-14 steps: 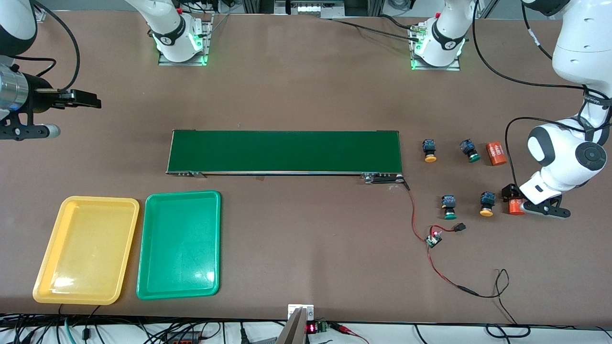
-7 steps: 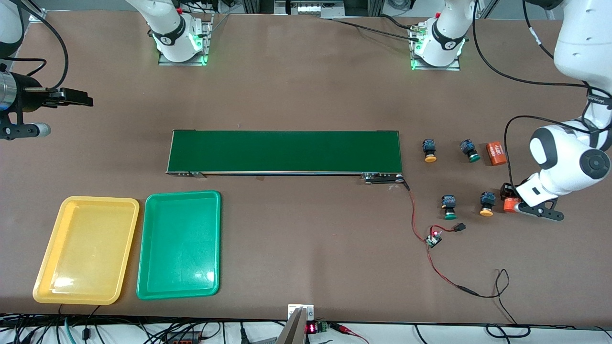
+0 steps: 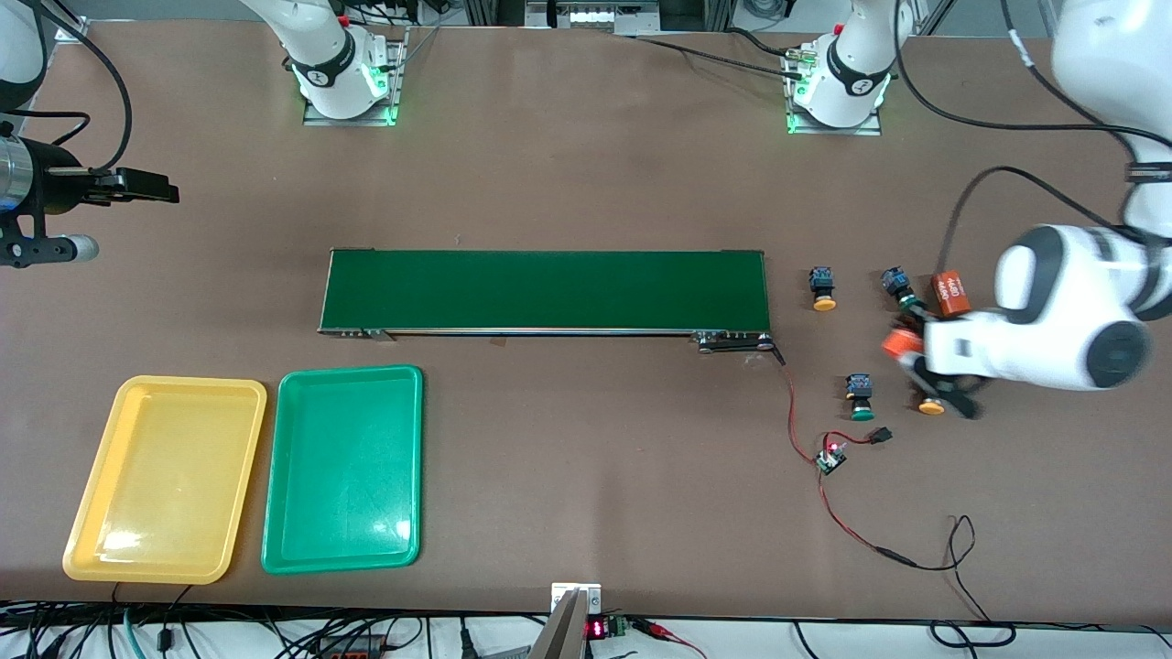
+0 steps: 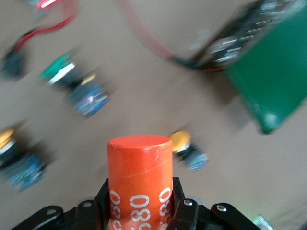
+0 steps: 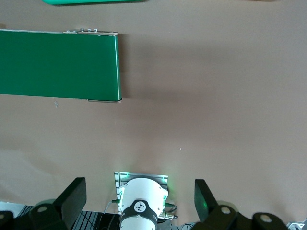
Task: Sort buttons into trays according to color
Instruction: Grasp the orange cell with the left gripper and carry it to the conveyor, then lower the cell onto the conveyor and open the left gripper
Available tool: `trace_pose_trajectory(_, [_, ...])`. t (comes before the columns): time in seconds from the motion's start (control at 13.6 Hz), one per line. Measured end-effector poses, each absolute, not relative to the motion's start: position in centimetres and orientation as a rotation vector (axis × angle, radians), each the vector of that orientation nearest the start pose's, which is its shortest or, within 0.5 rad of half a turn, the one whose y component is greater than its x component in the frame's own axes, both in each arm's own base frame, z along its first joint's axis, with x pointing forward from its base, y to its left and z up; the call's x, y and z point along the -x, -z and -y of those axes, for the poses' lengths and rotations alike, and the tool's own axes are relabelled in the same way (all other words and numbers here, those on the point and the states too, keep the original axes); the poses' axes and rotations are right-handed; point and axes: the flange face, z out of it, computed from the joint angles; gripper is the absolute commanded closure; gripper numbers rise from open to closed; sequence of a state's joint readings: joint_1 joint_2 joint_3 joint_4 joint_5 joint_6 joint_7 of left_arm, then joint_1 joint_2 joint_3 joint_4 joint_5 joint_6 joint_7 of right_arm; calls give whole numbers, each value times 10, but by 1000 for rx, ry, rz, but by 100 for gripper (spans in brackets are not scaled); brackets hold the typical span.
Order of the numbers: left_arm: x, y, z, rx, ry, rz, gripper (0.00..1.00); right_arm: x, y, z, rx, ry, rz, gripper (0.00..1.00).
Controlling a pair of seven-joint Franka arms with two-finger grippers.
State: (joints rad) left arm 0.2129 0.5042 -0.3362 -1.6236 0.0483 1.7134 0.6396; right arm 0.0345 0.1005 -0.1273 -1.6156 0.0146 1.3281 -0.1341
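Note:
My left gripper (image 3: 908,355) is shut on an orange cylinder (image 3: 901,342) printed "4680" (image 4: 139,175), held in the air over the buttons at the left arm's end of the table. A yellow-capped button (image 3: 823,289) and a green-capped one (image 3: 897,284) lie in the row closer to the bases. Another green button (image 3: 861,396) and a yellow one (image 3: 931,406), partly covered by the gripper, lie nearer the camera. The yellow tray (image 3: 165,478) and green tray (image 3: 343,467) sit empty at the right arm's end. My right gripper (image 3: 137,186) waits open above bare table.
A long dark-green conveyor belt (image 3: 545,290) crosses the middle of the table. A second orange cylinder (image 3: 949,293) lies beside the green-capped button. A small circuit board with red wires (image 3: 831,456) lies nearer the camera than the buttons.
My left gripper has shut on the orange cylinder, lifted it off the table and swung toward the belt, over the buttons. The right arm drew back slightly, then held still.

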Motion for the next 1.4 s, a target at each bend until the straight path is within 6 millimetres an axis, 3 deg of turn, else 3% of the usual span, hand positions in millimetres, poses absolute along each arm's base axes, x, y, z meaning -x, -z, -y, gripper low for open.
trace_pose_trajectory(0.15, [-617,-324,119,2963,-589,-1537,88,-545,-533,46,3038,-593,61,0])
trace_pose_trajectory(0.29, [-598,-317,165,2844,-615,-1803,90,-545,-532,46,3038,-594,61,0])
trace_pose_trajectory(0.52, [-568,-306,226,2700,-579,-2063,91,-545,-532,46,3038,-594,61,0])
trace_pose_trajectory(0.66, [-554,-287,250,2617,-445,-2161,91,-550,-526,46,3046,-567,61,0])
trace_pose_trajectory(0.81, [-545,-265,255,2579,-349,-2202,89,-556,-516,44,3057,-527,67,0])
trace_pose_trajectory(0.88, [-539,-255,256,2555,-323,-2220,77,-558,-509,43,3061,-512,70,0])
trace_pose_trajectory(0.96, [-534,-249,259,2540,-311,-2234,72,-559,-500,43,3064,-503,72,0])
trace_pose_trajectory(1.03, [-530,-247,261,2523,-304,-2247,1,-560,-489,42,3066,-495,73,0])
trace_pose_trajectory(1.4, [-530,-253,263,2460,-286,-2265,0,-556,-447,37,3075,-465,49,0])
